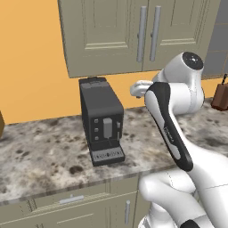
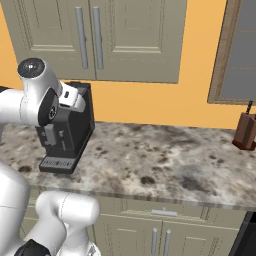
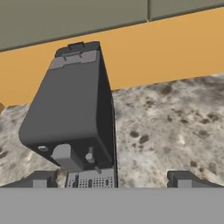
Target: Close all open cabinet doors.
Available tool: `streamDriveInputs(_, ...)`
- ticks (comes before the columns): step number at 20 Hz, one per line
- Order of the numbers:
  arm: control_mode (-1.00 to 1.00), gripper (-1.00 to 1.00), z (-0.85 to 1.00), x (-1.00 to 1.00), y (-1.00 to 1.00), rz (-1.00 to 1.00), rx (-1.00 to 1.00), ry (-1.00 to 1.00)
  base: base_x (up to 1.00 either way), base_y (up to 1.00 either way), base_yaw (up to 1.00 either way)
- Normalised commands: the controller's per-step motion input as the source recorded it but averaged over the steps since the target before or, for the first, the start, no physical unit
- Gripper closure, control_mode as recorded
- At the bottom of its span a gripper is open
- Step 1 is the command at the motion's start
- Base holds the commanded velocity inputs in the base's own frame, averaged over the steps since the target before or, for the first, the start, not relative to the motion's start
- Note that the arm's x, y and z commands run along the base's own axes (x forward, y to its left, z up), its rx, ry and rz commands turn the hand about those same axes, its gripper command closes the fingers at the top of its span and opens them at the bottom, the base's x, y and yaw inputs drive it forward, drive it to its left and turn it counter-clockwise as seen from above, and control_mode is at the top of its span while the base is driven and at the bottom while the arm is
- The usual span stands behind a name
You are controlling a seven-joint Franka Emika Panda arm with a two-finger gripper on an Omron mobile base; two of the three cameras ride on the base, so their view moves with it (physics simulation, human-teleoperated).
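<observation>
While poised above the marbled counter (image 1: 44, 147), just beside and above the dark coffee machine (image 1: 101, 120), the gripper (image 3: 111, 180) stands with fingers (image 3: 39, 180) spread wide and released, grasping nothing, one tip low at the left of the hand view in front of the machine's drip tray, the other low at the right over bare stone. Overhead, mounted on the orange wall (image 1: 31, 67), two tall grey-beige cabinet doors (image 1: 104, 31), meeting flush at the middle with their long silver bar handles (image 1: 141, 33) side by side, both lying flat in line with the cabinet front. Seen again from the right base view as the same pair of doors (image 2: 135, 35), directly above the coffee machine (image 2: 70, 130), well apart from the gripper below. Far to the right on the counter, a brown knife block (image 2: 246, 131), beneath a dark framed window (image 2: 240, 50). Along the counter's front edge, shorter base cabinets (image 1: 80, 205) with small handles
</observation>
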Motion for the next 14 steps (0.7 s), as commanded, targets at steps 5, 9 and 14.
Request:
streamDriveInputs(5,1.00,-1.00,0.00,0.00,0.00,0.00,0.00,0.00,-0.42,-0.04,0.00)
streamDriveInputs(9,1.00,-1.00,0.00,0.00,0.00,0.00,0.00,0.00,-0.44,-0.06,0.11)
streamDriveInputs(14,1.00,-1.00,0.00,0.00,0.00,0.00,0.00,0.00,-0.30,-0.01,0.44)
